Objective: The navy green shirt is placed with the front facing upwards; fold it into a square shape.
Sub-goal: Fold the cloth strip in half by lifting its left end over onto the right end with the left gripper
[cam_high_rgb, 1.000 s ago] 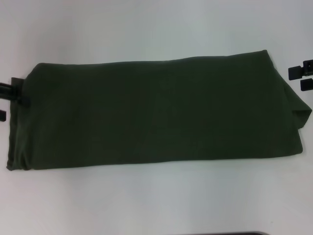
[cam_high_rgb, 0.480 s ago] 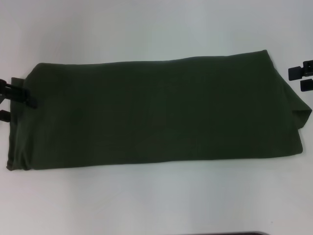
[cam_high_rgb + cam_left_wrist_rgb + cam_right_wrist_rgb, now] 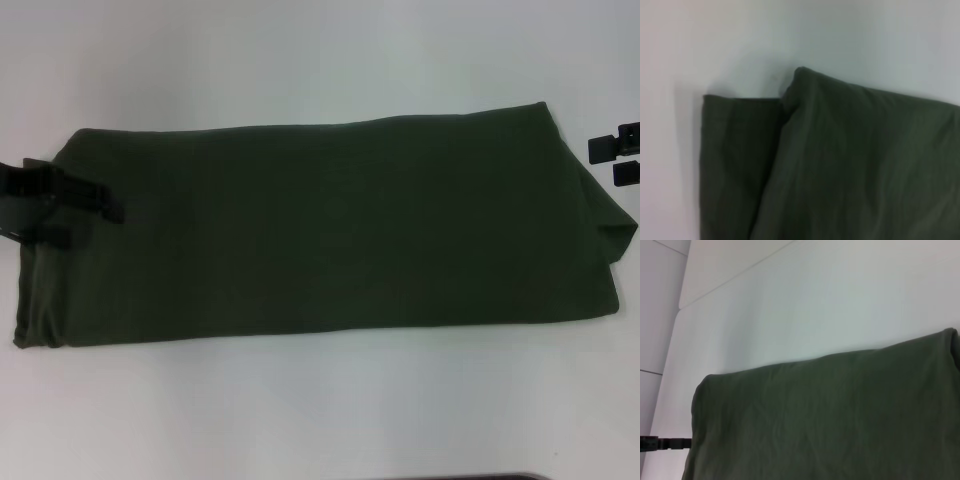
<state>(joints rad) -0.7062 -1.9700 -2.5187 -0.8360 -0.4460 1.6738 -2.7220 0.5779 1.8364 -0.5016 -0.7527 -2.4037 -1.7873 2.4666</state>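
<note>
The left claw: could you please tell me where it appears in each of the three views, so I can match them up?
Head view: the left claw sits at the picture's left edge, over the left end of the navy green shirt.
Left wrist view: not in it; only shirt and table.
Right wrist view: a dark tip at the far shirt end.
Shared landmark: the shirt's left end edge.

The right gripper [image 3: 622, 160] is cut off at the frame edge.

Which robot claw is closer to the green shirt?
The left claw. It is over the left end of the green shirt. The right claw hangs off the shirt's right end, over the table.
</note>
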